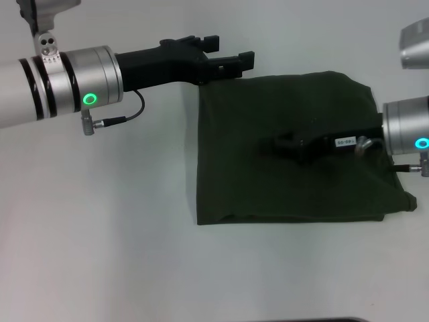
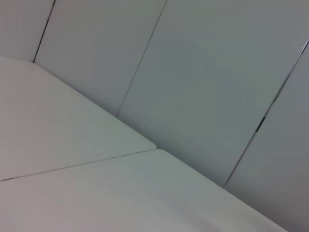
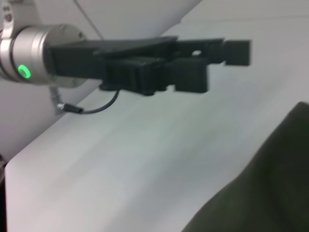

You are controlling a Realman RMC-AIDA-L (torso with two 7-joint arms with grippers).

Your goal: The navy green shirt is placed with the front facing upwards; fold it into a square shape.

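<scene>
I see the navy green shirt (image 1: 288, 147) lying folded into a rough square, plain side up, on the white table (image 1: 100, 235), right of centre; edges look fairly flat. My right gripper (image 1: 278, 143) sits over the middle of the cloth, but against the dark fabric I cannot tell how its jaws stand; my left gripper (image 1: 238, 62) hovers just off the shirt's far left corner, fingers fully apart, holding nothing.

The left arm is reaching across from the left, its gripper (image 1: 236, 59) hanging level with fingers fully parted. The right arm is coming in from the right, its gripper (image 1: 278, 142) pointing left; finger state unclear.
</scene>
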